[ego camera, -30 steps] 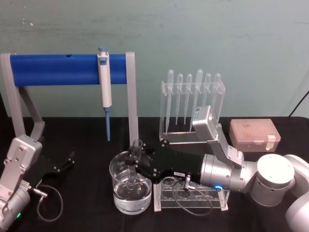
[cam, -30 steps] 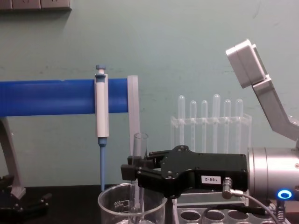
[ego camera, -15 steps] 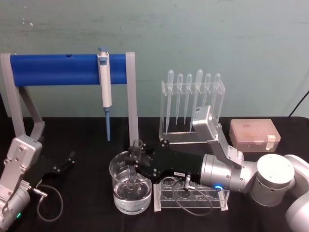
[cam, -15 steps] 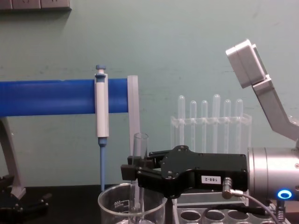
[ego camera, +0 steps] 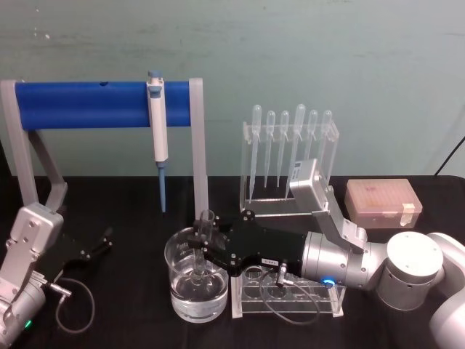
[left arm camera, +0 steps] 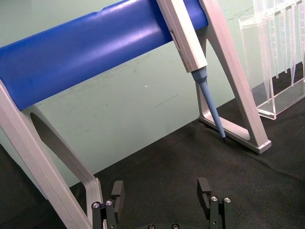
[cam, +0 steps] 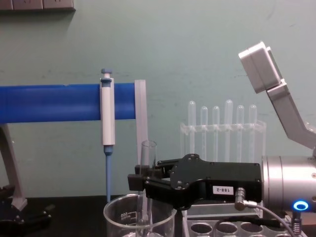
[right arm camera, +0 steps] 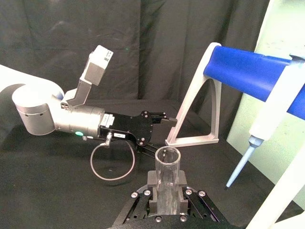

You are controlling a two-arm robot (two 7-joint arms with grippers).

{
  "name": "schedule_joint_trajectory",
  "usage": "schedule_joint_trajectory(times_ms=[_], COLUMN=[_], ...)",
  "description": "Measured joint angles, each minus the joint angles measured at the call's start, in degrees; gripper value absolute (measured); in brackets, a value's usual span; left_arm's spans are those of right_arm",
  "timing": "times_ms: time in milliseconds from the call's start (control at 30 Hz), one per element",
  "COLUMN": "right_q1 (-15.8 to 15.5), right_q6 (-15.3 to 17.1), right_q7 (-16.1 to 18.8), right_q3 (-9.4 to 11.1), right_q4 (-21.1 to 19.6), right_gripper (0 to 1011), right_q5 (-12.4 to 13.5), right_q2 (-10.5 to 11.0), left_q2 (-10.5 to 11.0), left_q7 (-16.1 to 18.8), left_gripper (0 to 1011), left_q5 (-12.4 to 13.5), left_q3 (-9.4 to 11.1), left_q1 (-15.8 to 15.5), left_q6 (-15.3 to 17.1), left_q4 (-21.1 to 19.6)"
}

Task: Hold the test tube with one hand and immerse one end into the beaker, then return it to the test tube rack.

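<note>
The black worktop (ego camera: 131, 211) carries a blue-barred stand (ego camera: 87, 104) at the back left, with a micropipette (ego camera: 158, 131) hanging from its bar. The right end effector (ego camera: 202, 246) reaches leftward above the clear test tube rack (ego camera: 290, 305) at the front. The left end effector (left arm camera: 162, 188) sits low at the left, near the stand's foot, its fingers apart. The beaker (ego camera: 182, 294), with water in it, stands just left of the rack. The test tube (cam: 147, 153) is upright, clamped in the right end effector, with its lower end below the beaker's rim. Whether it reaches the water I cannot tell.
</note>
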Motion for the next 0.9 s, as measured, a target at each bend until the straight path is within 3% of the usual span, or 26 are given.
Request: schedule_joint_trajectory(times_ms=[467,900], right_q1=[0.5,1.8], right_q6=[1.06,5.96], right_q7=[0.2,0.66], right_q3=[-0.01,0.19], right_q4=[-0.89,-7.14], right_gripper=[225,225], right_q5=[-0.24,1.47], right_q2=[0.38,2.35], left_q2=[0.0,0.0], left_q7=[0.0,0.0], left_gripper=[1000,1000], left_q5=[0.0,0.0], left_q3=[0.0,0.0], left_q1=[0.0,0.0], left_q6=[0.0,0.0], left_q4=[0.0,0.0])
